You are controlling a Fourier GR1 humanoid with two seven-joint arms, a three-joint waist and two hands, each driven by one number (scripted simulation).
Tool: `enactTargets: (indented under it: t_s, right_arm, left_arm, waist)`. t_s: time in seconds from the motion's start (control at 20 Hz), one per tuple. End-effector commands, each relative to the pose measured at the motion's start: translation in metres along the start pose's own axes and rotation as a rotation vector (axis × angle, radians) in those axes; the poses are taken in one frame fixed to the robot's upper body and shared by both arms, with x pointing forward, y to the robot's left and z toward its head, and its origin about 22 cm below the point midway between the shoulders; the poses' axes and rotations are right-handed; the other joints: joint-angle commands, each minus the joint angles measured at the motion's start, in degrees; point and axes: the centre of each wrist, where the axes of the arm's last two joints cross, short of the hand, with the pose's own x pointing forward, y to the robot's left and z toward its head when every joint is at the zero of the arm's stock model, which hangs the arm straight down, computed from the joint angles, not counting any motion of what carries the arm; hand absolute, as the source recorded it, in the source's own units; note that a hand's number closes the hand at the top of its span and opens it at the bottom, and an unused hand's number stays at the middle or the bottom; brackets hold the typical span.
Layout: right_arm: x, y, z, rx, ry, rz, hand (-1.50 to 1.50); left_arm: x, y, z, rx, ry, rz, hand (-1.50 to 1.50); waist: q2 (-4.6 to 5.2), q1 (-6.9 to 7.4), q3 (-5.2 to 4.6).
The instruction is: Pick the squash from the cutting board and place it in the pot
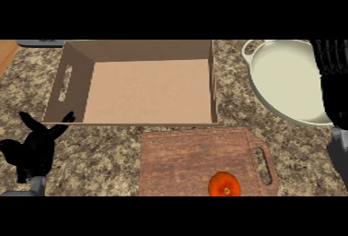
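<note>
An orange squash (223, 184) lies near the front edge of the brown wooden cutting board (183, 156), which has a handle slot on its right side. The white pot (289, 73) stands at the back right of the counter. My right hand (333, 69) stretches along the view's right edge over the pot's right rim, fingers straight and holding nothing, well away from the squash. My left hand (32, 146) rests open at the lower left, fingers up, left of the board.
A large open cardboard box (78, 78) with hand slots in its left wall stands behind the board. A wooden edge (5, 53) and a grey object (41, 42) show at the back left. Speckled granite counter (102, 152) lies between my left hand and the board.
</note>
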Motion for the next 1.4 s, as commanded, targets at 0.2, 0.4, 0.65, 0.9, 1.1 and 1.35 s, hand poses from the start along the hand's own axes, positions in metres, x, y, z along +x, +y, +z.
enactTargets:
  t_s: [0.2, 0.4, 0.65, 0.9, 1.1, 1.35]
  right_arm:
    - [-0.037, 0.056, 0.004, 0.492, 0.031, -0.227, 1.50]
    - [-0.080, 0.046, 0.021, 0.609, -0.021, 0.064, -1.50]
    - [-0.115, 0.036, 0.041, 0.627, -0.180, -0.178, -1.50]
    - [-0.091, 0.001, 0.015, 0.767, -0.235, -0.128, -1.50]
    - [-0.055, 0.012, 0.001, 1.025, -0.151, 0.038, -1.50]
    - [-0.014, 0.025, -0.008, 1.281, -0.121, 0.292, -1.50]
  left_arm:
    - [0.070, -0.020, -0.031, -0.071, -0.197, 0.039, 0.00]
    - [0.088, -0.040, -0.035, -0.128, -0.159, 0.082, 0.00]
    - [0.085, -0.038, -0.027, -0.120, -0.137, 0.084, 0.00]
    - [0.094, -0.034, -0.035, -0.081, -0.133, 0.088, 0.00]
    - [0.089, -0.028, -0.031, -0.089, -0.125, 0.077, 0.00]
    - [0.097, -0.016, -0.035, -0.087, -0.137, 0.073, 0.00]
  waist:
    - [-0.22, 2.61, 0.16]
    - [-0.21, 2.03, 0.13]
    - [-0.79, 1.14, 0.05]
    - [-1.13, 0.06, -0.06]
    - [-1.39, -0.09, -0.13]
    - [-1.61, -0.29, -0.23]
